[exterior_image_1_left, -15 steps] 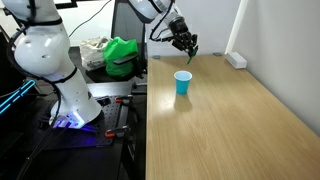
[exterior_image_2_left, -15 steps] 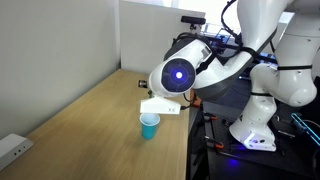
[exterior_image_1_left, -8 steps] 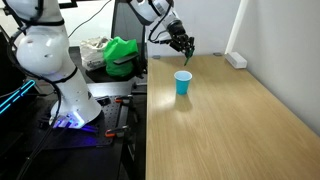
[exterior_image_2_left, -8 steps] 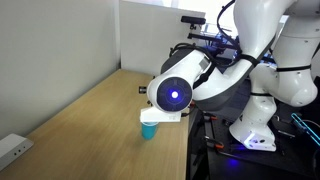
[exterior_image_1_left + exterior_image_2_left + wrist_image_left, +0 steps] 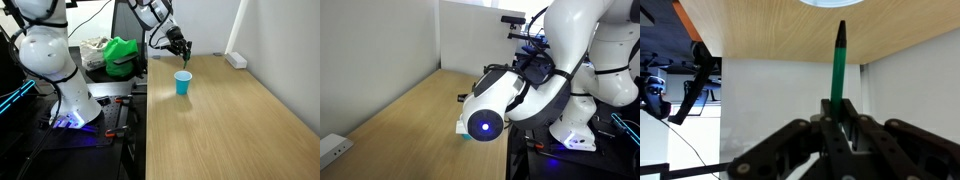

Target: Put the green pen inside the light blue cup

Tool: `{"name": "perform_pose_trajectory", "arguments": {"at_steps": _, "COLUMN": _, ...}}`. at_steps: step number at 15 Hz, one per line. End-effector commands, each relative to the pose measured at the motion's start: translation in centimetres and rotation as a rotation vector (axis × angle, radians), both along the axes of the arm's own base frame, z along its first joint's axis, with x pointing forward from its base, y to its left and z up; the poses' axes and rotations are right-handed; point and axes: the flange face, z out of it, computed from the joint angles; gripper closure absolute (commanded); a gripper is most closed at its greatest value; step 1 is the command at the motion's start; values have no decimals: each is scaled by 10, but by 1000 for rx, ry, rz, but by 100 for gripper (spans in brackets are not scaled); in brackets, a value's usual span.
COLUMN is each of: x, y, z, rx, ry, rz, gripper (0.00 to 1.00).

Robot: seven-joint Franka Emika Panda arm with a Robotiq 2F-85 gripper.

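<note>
Holds the gripper (image 5: 183,45) in the air above the far part of the wooden counter (image 5: 240,120) in an exterior view, with the green pen (image 5: 188,53) poking down from it as a thin dark sliver, clear of the surface. Places the light blue cup (image 5: 183,83) upright on the counter, nearer than the gripper and lower, apart from the pen. Leaves the pen outside the cup. Finds a bright green cloth bundle (image 5: 122,55) to the left, past the counter's edge, close to the white robot base (image 5: 45,50), and a white box (image 5: 236,60) at the far right against the wall. In the wrist view, pinches the pen (image 5: 837,65) in the gripper (image 5: 840,110), pressed tight on the lower end of the shaft, with the darker tip pointing away from the fingers toward the counter (image 5: 760,30). Shows that view flipped, with the wood along the top and a white wall beneath it. Catches a pale curved rim at the very top edge, just past the pen's tip, probably the cup (image 5: 835,2), though with too little of it in frame to be sure. In an exterior view from the opposite end, fills the middle with a big white arm joint (image 5: 485,122), blocking the gripper and all but hiding the cup; cannot tell the pen's place from there. Shows bare counter (image 5: 405,110) to the left and a small white block (image 5: 332,150) at the near left corner.
</note>
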Motion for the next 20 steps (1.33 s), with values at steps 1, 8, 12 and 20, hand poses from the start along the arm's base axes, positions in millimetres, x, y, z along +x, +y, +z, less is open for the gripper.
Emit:
{"name": "perform_pose_trajectory", "arguments": {"at_steps": 1, "x": 8, "y": 11, "z": -11, "rx": -48, "ry": -68, "rz": -35, "gripper": 96}}
{"name": "perform_pose_trajectory", "arguments": {"at_steps": 8, "x": 16, "y": 18, "z": -32, "rx": -103, "ry": -55, "rz": -78, "gripper": 96}}
{"name": "perform_pose_trajectory", "arguments": {"at_steps": 12, "x": 21, "y": 21, "z": -42, "rx": -123, "ry": -33, "rz": -97, "gripper": 96}}
{"name": "perform_pose_trajectory", "arguments": {"at_steps": 20, "x": 29, "y": 26, "z": -64, "rx": -130, "ry": -1, "rz": -113, "gripper": 96}}
